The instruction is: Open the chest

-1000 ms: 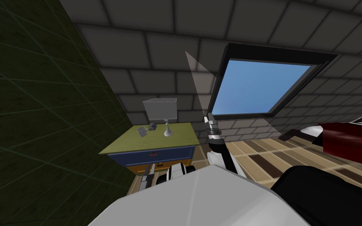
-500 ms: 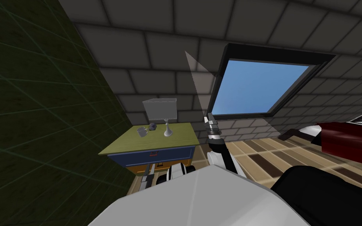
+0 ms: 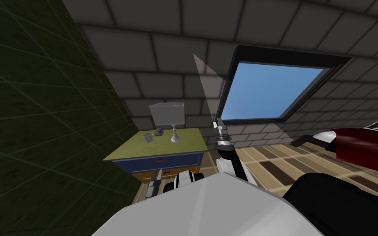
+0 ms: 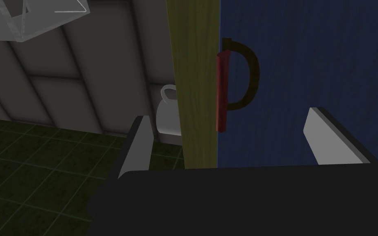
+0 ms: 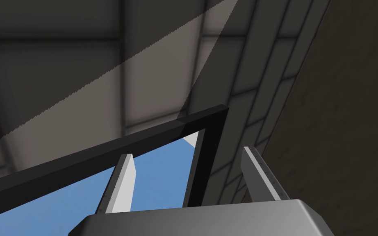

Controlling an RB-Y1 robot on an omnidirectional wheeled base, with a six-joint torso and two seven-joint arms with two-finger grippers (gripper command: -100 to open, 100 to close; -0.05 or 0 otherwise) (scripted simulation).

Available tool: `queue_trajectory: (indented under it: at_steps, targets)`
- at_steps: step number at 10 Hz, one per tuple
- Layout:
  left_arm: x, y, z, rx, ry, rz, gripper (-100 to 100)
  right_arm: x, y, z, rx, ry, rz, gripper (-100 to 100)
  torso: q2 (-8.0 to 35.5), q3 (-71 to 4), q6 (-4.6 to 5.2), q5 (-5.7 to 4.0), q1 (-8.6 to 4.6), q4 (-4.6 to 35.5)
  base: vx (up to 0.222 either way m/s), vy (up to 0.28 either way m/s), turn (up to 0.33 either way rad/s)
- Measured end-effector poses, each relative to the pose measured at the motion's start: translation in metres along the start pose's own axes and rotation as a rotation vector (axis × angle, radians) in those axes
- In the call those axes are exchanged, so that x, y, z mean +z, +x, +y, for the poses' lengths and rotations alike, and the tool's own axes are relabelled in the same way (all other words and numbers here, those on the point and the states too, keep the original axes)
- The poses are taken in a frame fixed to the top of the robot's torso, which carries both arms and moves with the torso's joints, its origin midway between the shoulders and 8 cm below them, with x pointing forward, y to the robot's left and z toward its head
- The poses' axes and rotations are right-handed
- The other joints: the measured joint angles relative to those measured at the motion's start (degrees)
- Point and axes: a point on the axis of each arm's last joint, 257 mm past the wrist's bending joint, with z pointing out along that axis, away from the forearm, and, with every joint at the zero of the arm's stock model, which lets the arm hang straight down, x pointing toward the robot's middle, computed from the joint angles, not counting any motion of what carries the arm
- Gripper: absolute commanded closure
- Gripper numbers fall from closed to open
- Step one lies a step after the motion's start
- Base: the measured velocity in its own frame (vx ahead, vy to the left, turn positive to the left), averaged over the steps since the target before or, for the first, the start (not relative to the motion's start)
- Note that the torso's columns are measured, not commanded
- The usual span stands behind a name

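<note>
Head view: over the last second nothing has visibly shifted. The chest point(image 3: 182, 159), olive on top and blue in front, stands in the corner where the green wall meets the grey brick one, and both arms hold the poses they had. That stillness suggests the reach is finished or paused and the pull has yet to begin. The blue front looks flush, so the chest reads as shut. The left jaws sit low before the front, just short of the small handle point(image 3: 160, 160). The right jaws are raised beside the window, well away from the chest. A mug point(image 3: 148, 137) and a lamp point(image 3: 175, 134) stand on top, and a small dark object point(image 3: 158, 131) between them is too small to name. The chest's orange lower part is partly hidden behind the left arm.

Left wrist view: the left jaws stand open, each finger point(image 4: 137, 147) clear of the front. The red-barred handle point(image 4: 222, 92) lies ahead between them, ungripped. How close the tips are cannot be judged.

Right wrist view: the right jaws are open, fingers point(image 5: 120, 184) holding nothing.
</note>
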Motion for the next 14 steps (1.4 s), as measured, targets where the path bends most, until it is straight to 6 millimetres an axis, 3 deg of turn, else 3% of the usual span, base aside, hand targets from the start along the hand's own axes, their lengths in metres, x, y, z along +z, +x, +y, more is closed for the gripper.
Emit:
queue_trajectory:
  at_steps: [10,14]
  targets:
    - [0.048,-0.012,0.002,0.012,-0.017,0.005,-100,0.000,0.000,0.000,0.000,0.000,0.000,0,-0.1,0.0,-0.01,0.02,0.07,0.0,-0.016,-0.021,0.003]
    - [0.081,-0.018,-0.002,0.012,-0.014,0.007,-100,0.000,0.000,0.000,0.000,0.000,0.000,0,0.0,0.0,0.00,0.01,0.03,0.0,-0.012,-0.014,0.002]
